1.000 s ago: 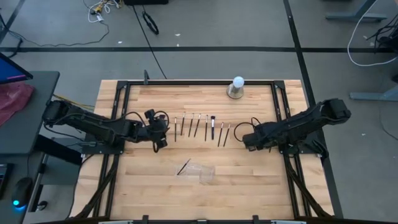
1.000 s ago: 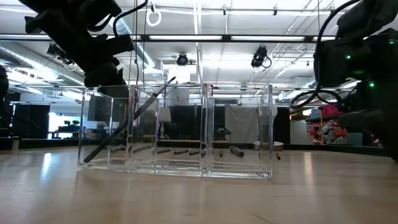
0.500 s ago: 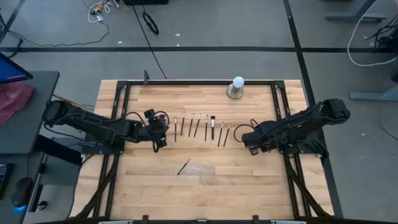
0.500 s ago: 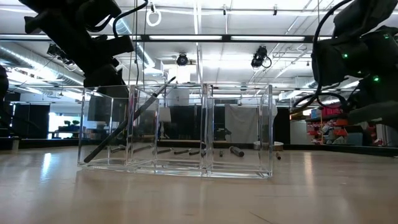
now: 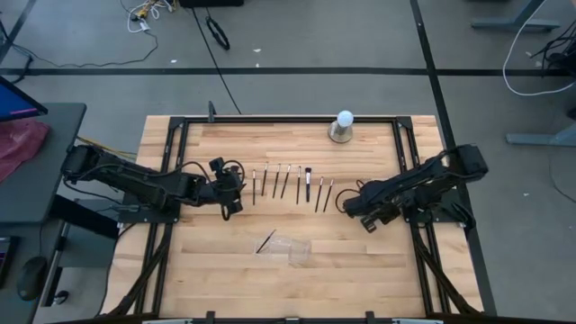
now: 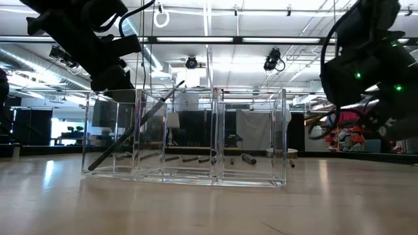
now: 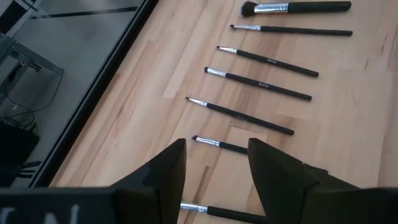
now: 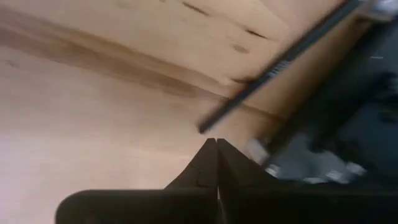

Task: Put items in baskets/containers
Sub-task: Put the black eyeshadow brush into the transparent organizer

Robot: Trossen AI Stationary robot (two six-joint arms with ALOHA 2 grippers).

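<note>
Now the right claw (image 5: 351, 205) is pressed together, holding nothing, just beside the last brush in the row of brushes (image 5: 288, 183) on the table (image 5: 378, 261) — a second ago it stood farther right. The left claw (image 5: 236, 200) stays spread over the row's other end. The high and low views show one brush (image 6: 134, 127) leaning inside the clear tray (image 6: 186, 137).

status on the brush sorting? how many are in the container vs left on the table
Done: one brush leans inside the clear container.
In hand: nothing. The right gripper is shut beside the row's right end with no brush between its fingers; the left gripper hangs open over the left end.
Left: the row of brushes, roughly eight, lies on the table.
</note>
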